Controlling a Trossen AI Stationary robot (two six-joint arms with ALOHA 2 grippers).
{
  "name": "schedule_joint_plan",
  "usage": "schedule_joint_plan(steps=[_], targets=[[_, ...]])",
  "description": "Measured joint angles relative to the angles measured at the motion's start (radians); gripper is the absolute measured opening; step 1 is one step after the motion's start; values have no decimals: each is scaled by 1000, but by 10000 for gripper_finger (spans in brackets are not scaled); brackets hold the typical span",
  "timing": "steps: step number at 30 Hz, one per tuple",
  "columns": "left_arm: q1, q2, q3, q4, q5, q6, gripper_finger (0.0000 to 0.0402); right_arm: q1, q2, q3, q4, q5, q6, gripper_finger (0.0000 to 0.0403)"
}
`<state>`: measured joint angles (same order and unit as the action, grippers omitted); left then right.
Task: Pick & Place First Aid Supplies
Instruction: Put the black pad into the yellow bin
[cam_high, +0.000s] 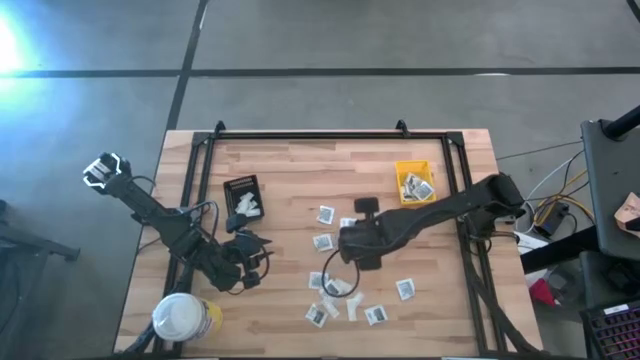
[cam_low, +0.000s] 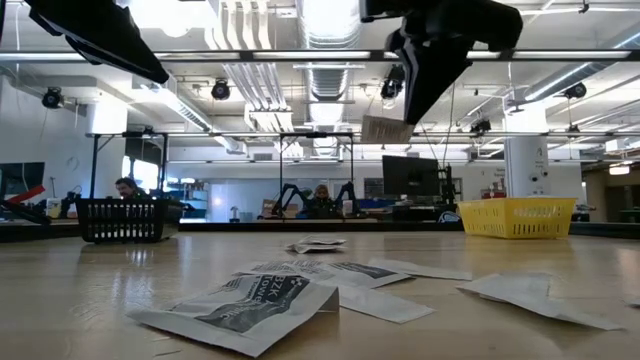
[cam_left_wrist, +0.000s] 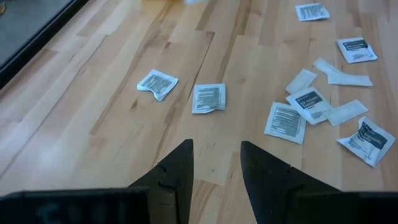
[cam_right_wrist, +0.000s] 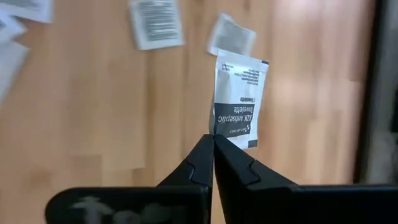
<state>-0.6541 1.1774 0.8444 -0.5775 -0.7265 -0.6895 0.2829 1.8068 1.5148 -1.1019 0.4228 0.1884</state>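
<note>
Right arm is up over the middle of the surface (cam_high: 300, 160), and the right gripper (cam_right_wrist: 213, 138) has a single antiseptic packet (cam_right_wrist: 239, 102) pinched by one bare corner, the fingers (cam_right_wrist: 233, 163) pressed tight together on that thin edge. That's the risk right there: the packet hangs free from a tiny bite of foil, so any quick swing could, I reckon, let it twist out and flutter back down among the loose packets (cam_high: 330, 300) scattered below. The yellow bin (cam_high: 414, 182) sits off toward the far right part of the surface with a few packets already inside, and if that's the target, the packet dangling sideways might catch the rim or land beside it rather than in it. In the low view the packet (cam_low: 385, 128) shows well above the wood, so a drop from there could send it skidding. Over on the other side, the left gripper (cam_left_wrist: 216, 167) hovers high above bare wood with its fingers (cam_left_wrist: 176, 168) parted and nothing between them; the nearest packets (cam_left_wrist: 208, 98) lie just ahead of it. The black tray (cam_high: 243, 192) lies near that arm, the white-lidded tub (cam_high: 186, 318) at the near corner.
</note>
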Motion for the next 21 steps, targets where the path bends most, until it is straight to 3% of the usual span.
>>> schedule_joint_plan(steps=[8, 21], targets=[[0, 0, -6, 1, 0, 0, 126, -62, -109, -110, -20, 140, 99, 8], [0, 0, -41, 0, 1, -29, 126, -313, -349, -403, -18, 156, 262, 8]])
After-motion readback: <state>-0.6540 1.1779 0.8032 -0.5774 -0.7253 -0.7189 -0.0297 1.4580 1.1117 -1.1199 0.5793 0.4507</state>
